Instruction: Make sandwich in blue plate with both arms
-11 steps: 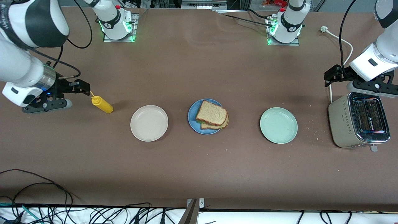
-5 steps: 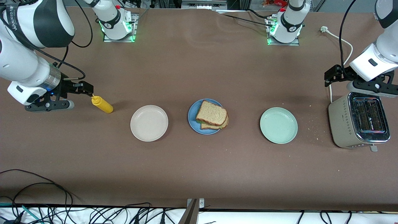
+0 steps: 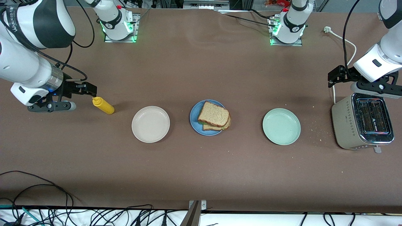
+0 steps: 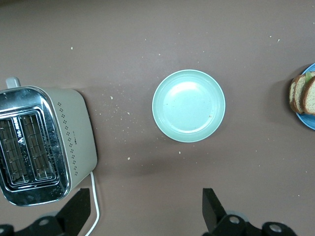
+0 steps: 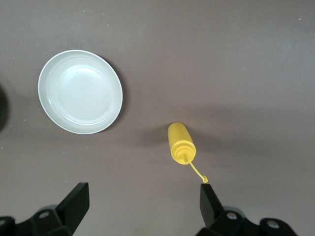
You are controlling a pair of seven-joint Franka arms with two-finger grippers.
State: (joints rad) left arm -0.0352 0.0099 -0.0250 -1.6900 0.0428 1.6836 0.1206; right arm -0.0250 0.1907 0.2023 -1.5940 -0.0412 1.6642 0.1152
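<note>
The sandwich [image 3: 214,115], two bread slices with green lettuce between them, lies on the blue plate [image 3: 194,121] at the table's middle. Its edge [image 4: 301,93] and the plate's rim [image 4: 309,119] show in the left wrist view. My right gripper [image 3: 86,89] is open and empty, up in the air by the yellow mustard bottle [image 3: 103,105] at the right arm's end; in the right wrist view [image 5: 142,199] the bottle [image 5: 180,142] lies close to one fingertip. My left gripper [image 3: 337,75] is open and empty, up beside the toaster [image 3: 362,121]; it also shows in the left wrist view [image 4: 145,209].
A beige plate [image 3: 150,124] lies between the bottle and the blue plate, also in the right wrist view [image 5: 80,91]. A pale green plate [image 3: 281,126] lies between the blue plate and the toaster, also in the left wrist view [image 4: 188,105]. A white cord [image 3: 344,39] runs from the toaster [image 4: 42,142]. Crumbs lie near it.
My right arm has drawn a little toward the mustard bottle and slightly downward. The left arm, sandwich and plates have not moved.
</note>
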